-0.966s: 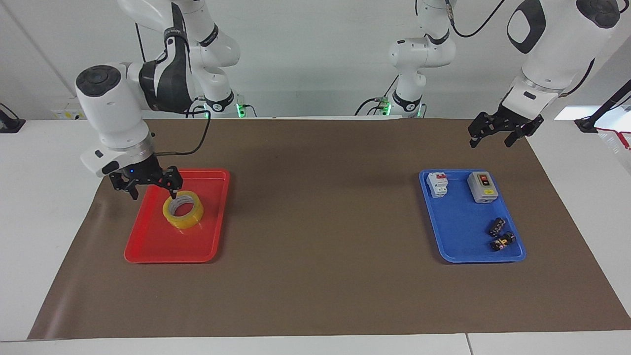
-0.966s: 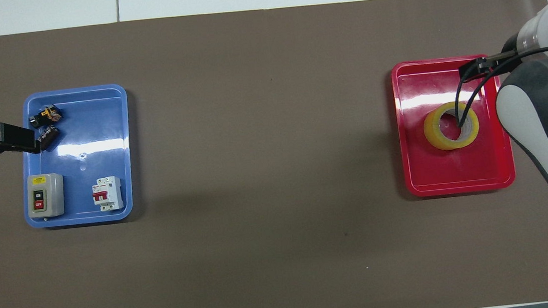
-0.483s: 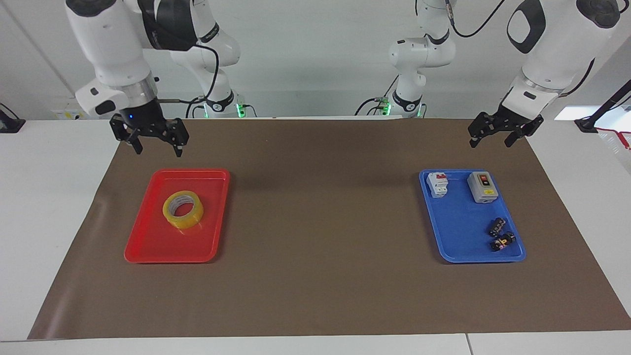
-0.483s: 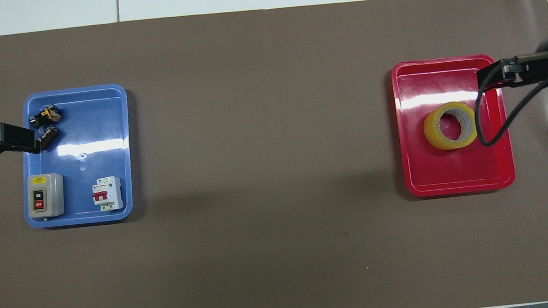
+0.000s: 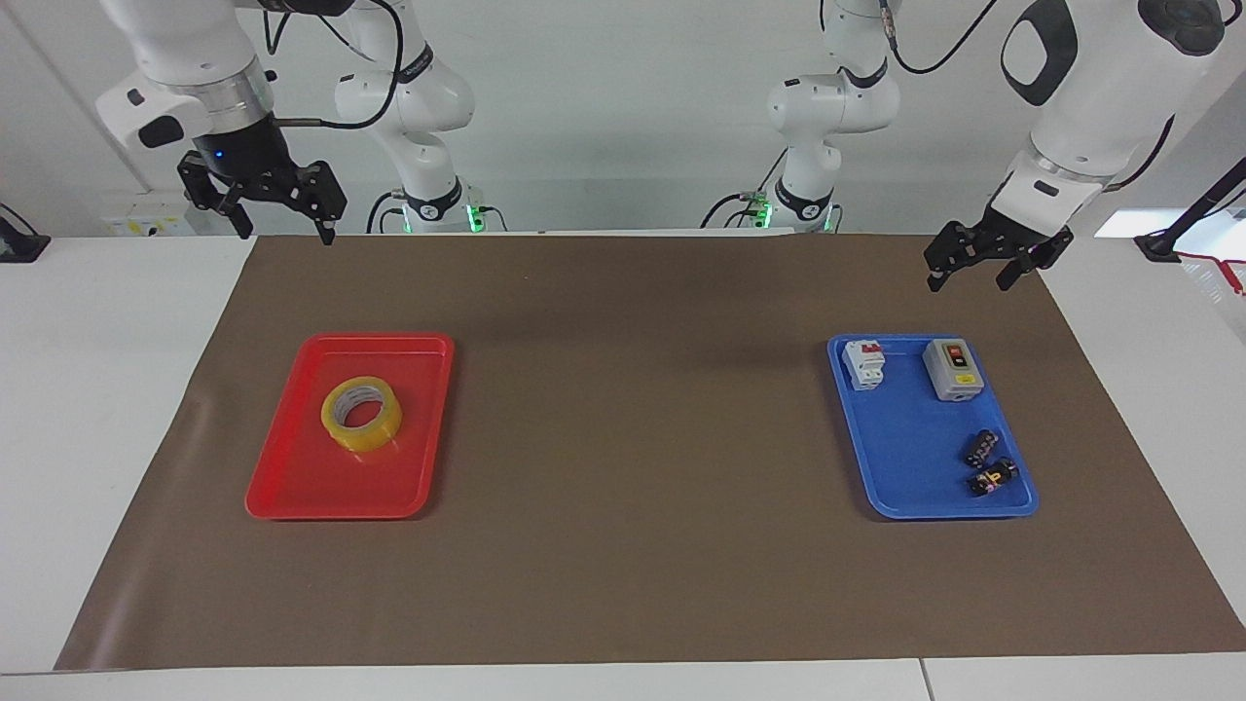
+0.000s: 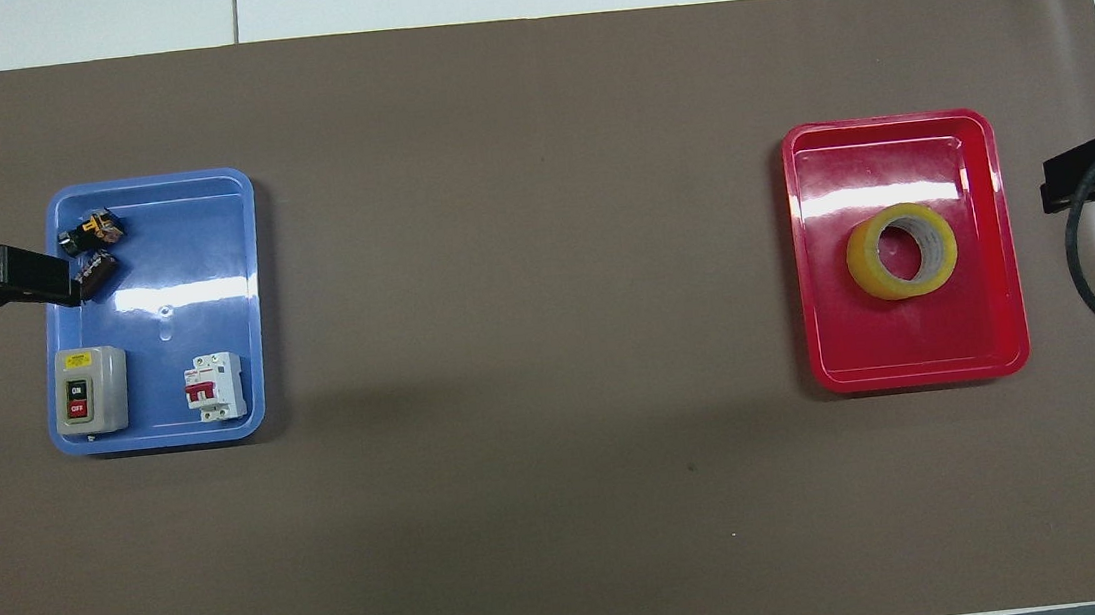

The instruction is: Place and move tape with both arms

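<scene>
Tape [image 5: 361,414] lies flat in the red tray [image 5: 292,487], hole up, ring axis vertical, so no long axis to speak of; whitish core shows inside the yellow. It sits about in the middle of the tray, apart from all four walls.

Right claw [image 5: 282,229] is high in the air over the mat's [image 5: 633,565] side edge, toward the right arm's end of the table. Fingers spread wide, tips pointing down, holds nothing, touches nothing. Tape is well below it and well apart from it, nearer the blue tray. In the overhead view only the tip of this claw [image 6: 1083,179] shows at the frame edge, beside the red tray [image 6: 915,372], with a black cable looping under it; tape [image 6: 901,251] is clear of it.

Left claw [image 5: 969,271] hangs over the mat near the blue tray's [image 5: 905,497] outer side, raised, fingers apart, empty. Overhead its tip [image 6: 22,280] overlaps the blue tray's [image 6: 168,434] rim next to two small black connectors [image 6: 93,249]; the facing view shows it up in the air, touching none of them.

Also in the blue tray, under and beside the left claw: a grey switch box [image 5: 952,369] and a white breaker [image 5: 863,363].
</scene>
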### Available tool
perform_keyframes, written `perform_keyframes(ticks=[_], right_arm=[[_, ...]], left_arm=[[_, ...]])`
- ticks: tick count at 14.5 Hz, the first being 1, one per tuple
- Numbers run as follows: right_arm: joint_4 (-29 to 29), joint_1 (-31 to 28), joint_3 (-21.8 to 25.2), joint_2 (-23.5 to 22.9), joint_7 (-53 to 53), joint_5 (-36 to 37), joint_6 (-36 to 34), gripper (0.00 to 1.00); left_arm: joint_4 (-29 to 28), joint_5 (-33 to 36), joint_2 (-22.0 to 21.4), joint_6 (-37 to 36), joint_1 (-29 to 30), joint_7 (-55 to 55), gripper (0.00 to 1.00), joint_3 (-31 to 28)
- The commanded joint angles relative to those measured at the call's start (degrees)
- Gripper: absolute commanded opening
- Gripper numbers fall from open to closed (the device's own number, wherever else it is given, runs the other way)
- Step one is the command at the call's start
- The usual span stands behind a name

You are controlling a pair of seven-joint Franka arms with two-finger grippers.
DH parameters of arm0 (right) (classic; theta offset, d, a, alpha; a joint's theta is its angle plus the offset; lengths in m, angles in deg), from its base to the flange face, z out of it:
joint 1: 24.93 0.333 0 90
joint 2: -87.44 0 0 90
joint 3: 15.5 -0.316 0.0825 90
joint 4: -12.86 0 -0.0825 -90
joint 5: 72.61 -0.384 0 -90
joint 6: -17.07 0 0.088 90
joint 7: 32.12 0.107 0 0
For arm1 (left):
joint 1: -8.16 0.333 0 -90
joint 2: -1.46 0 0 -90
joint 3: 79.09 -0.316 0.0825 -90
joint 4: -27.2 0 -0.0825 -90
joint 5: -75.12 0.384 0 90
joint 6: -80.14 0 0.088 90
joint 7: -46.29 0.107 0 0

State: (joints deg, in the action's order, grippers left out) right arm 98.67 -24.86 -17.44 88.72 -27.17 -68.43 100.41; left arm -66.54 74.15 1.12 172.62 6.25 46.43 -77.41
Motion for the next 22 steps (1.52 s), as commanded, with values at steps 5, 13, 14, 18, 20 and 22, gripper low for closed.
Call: perform_keyframes(ticks=[5,13,14,18,20,22], right_arm=[[-6.0,-1.3,-0.2,-2.2,-1.7,-3.6,-8.4,1.0],[-4.9,-0.9,-0.3,-1.9,-2.9,-1.8,-7.1,1.0],[-4.5,-0.9,-0.3,-1.7,-2.8,-1.9,-7.0,1.0],[-4.2,-1.0,-0.2,-1.6,-4.2,-1.8,-6.3,1.0],[-4.2,-1.0,-0.2,-1.6,-4.7,-1.7,-6.5,1.0],[-4.1,-1.0,-0.2,-1.6,-4.9,-1.6,-6.2,1.0]], left_arm=[[-2.1,0.4,-1.7,1.2,0.2,0.6,1.0,0.1],[-2.1,0.4,-1.7,1.2,0.2,0.6,1.0,0.1],[-2.1,0.4,-1.7,1.2,0.2,0.6,1.0,0.1],[-2.1,0.4,-1.7,1.2,0.2,0.6,1.0,0.1],[-2.1,0.4,-1.7,1.2,0.2,0.6,1.0,0.1],[-2.1,0.4,-1.7,1.2,0.2,0.6,1.0,0.1]])
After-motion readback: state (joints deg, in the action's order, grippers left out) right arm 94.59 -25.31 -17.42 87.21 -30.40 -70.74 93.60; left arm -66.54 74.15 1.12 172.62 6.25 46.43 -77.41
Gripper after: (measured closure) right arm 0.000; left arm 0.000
